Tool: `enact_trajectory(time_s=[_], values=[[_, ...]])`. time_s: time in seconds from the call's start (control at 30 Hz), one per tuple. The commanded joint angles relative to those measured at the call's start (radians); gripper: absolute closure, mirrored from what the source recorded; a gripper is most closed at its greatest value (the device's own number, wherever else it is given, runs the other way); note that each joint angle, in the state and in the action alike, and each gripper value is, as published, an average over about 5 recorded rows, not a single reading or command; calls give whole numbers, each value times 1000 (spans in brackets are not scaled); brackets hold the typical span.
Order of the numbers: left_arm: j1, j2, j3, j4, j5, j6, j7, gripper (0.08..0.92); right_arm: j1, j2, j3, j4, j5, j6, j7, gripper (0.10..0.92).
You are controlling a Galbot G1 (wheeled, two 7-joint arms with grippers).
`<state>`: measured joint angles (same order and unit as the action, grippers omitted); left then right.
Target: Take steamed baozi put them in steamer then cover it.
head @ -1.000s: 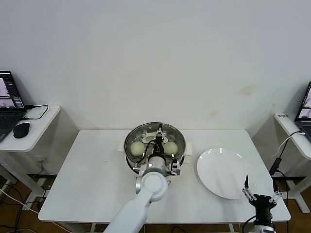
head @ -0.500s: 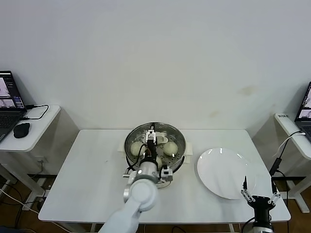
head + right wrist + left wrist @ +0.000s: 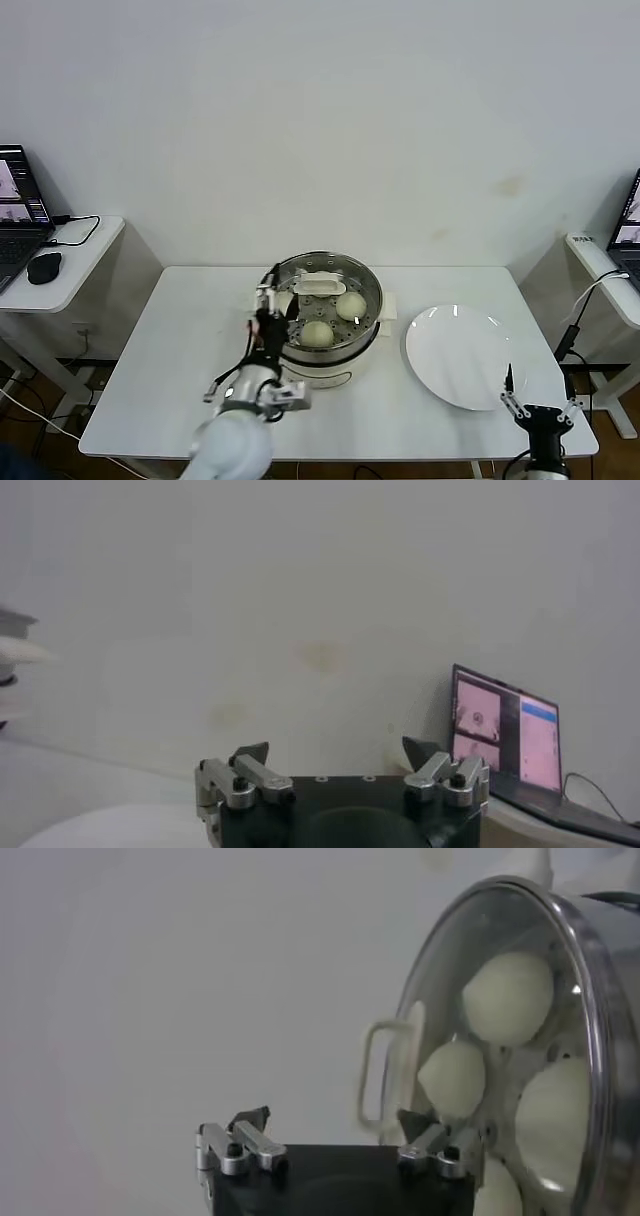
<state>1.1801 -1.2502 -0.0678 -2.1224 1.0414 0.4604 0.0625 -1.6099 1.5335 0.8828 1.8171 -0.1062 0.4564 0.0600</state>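
While the left gripper hides one bun, jaws apart, two cream buns show in the steel steamer; right gripper apart too.

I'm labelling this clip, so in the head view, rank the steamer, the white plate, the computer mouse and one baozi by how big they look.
1. Steamer and white plate: look about alike, not ranked apart.
2. Baozi.
3. Computer mouse: looks close to the baozi, and it sits farther off, so this order is unsure.
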Motion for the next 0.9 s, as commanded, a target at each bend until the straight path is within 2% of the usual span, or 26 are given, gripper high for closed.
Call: enact_trajectory(time_s=[0.03,0.17,0.3,0.53,0.9], values=[[319,60,-406,-124,-1007,-426,-317,177,-15,3,-6,7,5,-4,-3,202],[387,53,-478,-79,-1205,-453,-355,177,-28,0,-11,12,8,-9,-9,203],[428,45,-509,-43,-1309,-478,-352,177,-41,-9,-10,20,18,-15,-17,203],[481,30,-520,28,-1320,-555,-317,177,-49,-14,-17,25,22,-18,-28,203],[503,26,-501,97,-1334,-596,-252,177,-58,-22,-41,39,29,-35,-68,203]])
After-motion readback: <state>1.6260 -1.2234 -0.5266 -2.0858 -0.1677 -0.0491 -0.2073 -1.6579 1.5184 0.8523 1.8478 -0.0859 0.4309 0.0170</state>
